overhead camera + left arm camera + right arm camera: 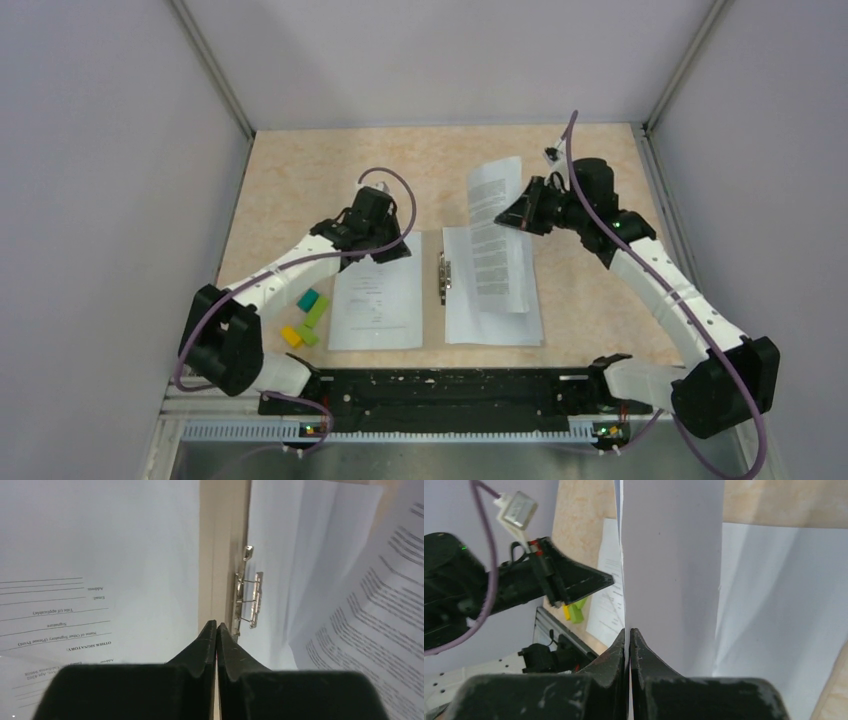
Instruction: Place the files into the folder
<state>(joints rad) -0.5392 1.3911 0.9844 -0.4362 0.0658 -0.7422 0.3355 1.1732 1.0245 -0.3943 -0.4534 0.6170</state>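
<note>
The tan folder (431, 300) lies open on the table, mostly covered by white printed files; its bare spine strip (220, 545) and metal clip (443, 275) (250, 597) show. One sheet (375, 305) (100, 555) lies flat on the left half. More sheets (495, 300) lie on the right half. My right gripper (522, 215) (628, 630) is shut on the right edge of one sheet (493, 190) (671, 570) and holds it lifted and curled above the right half. My left gripper (385, 243) (216, 624) is shut, tips at the spine strip by the left sheet's far edge, nothing visible between them.
Small green, teal and yellow blocks (308, 318) (576, 612) lie left of the folder near the left arm. Grey walls enclose the table on three sides. A black rail (450, 392) runs along the near edge between the arm bases.
</note>
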